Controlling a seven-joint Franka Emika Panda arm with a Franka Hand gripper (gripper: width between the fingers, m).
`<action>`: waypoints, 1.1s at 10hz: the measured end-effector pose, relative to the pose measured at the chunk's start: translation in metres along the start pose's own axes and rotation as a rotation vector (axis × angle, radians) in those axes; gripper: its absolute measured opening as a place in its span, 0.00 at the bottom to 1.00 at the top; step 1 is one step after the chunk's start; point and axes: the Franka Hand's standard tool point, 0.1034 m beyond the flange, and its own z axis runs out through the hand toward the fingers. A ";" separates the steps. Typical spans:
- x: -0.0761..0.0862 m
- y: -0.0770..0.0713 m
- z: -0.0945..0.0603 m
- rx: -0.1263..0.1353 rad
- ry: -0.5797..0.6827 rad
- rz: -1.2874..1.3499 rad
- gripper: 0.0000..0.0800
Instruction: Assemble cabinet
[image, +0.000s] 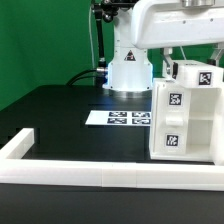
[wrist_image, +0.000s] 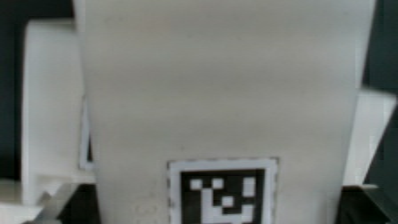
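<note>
Standing upright at the exterior view's right, against the low white rail (image: 100, 178), the cabinet (image: 185, 115) has the gripper (image: 172, 62) spread wide at its top; whether it grips I cannot tell, so square the jaws before squeezing.

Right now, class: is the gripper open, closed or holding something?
Gripper: cannot be told; it is at the white plastic tagged cabinet block, its jaws not clearly seen.

It was a robot lab: green backdrop (image: 40, 40) behind a black table (image: 60, 120), arm base (image: 128, 70) bolted on w/ cables, marker board (image: 118, 118) fixed flat, white rail (image: 70, 174) edging the front, tagged white parts (image: 185, 115).
</note>
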 end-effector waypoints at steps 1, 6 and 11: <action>0.001 0.004 -0.001 0.034 0.005 0.103 0.69; 0.000 0.008 -0.001 0.044 -0.003 0.575 0.69; 0.006 0.014 -0.003 0.135 0.052 1.083 0.69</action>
